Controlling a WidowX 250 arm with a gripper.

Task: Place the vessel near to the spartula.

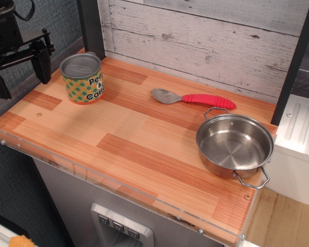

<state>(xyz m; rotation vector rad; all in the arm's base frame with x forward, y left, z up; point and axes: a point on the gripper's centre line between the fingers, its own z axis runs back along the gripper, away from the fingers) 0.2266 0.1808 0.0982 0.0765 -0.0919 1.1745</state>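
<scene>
Claw [20, 72] spread wide and holding nothing, I hang above the far left corner of the surface [118, 149], well apart from my target. That target, the pot [235, 145], sits upright at the right end, well back from the front edge, one wire handle pointing back, the other jutting forward. The spoon [193, 98] lies just behind it, red handle toward the right, close to the pot's rear handle but not touching. I judge the steel pot rigid, fairly light and slippery along its polished wall, so the rim or a wire handle looks the safest hold. A dotted tin can [82, 78] stands near me. Striped wood planks form the surface; weathered grey boards [206, 36] back it.
</scene>
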